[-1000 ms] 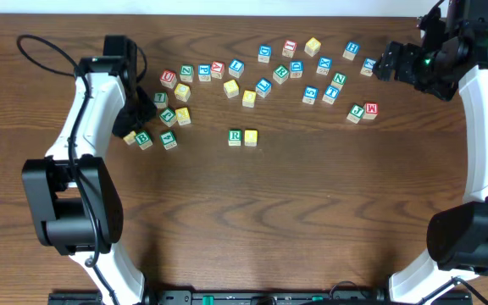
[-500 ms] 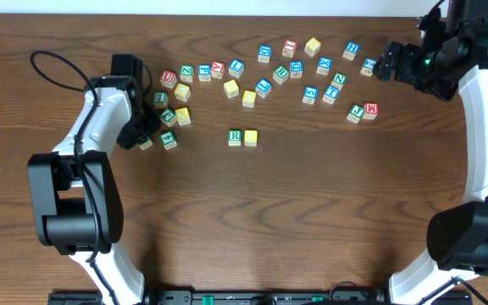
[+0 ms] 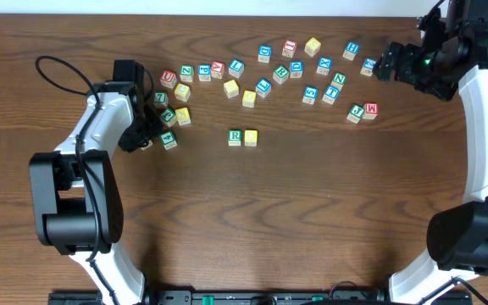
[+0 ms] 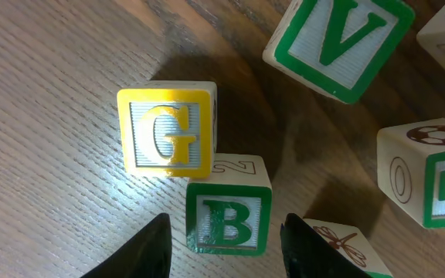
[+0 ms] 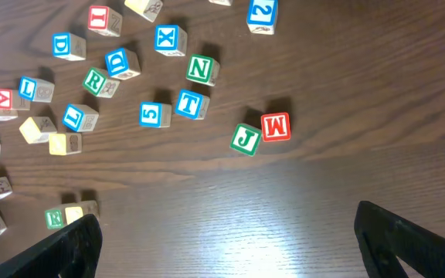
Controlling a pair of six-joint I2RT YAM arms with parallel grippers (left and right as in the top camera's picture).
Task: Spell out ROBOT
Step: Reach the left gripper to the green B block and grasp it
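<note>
A green R block (image 3: 235,136) and a yellow block (image 3: 251,135) stand side by side mid-table; they also show in the right wrist view (image 5: 54,218). My left gripper (image 3: 141,138) is open and low over the left cluster. In the left wrist view its fingers (image 4: 229,245) straddle a green B block (image 4: 229,218) without closing on it. A yellow G block (image 4: 167,130) touches the B block's far corner. A blue T block (image 5: 191,104) lies in the back scatter. My right gripper (image 5: 238,247) is open and empty, high at the back right (image 3: 384,66).
A green V block (image 4: 338,42), a block with an O side (image 4: 431,185) and a dragonfly block (image 4: 342,243) crowd the B block's right. Several letter blocks lie along the back (image 3: 263,85). A green J (image 5: 245,140) and a red M (image 5: 276,127) sit side by side.
My left gripper has moved right and down over the G and B blocks, which it now partly hides from overhead. The right arm has not moved.
</note>
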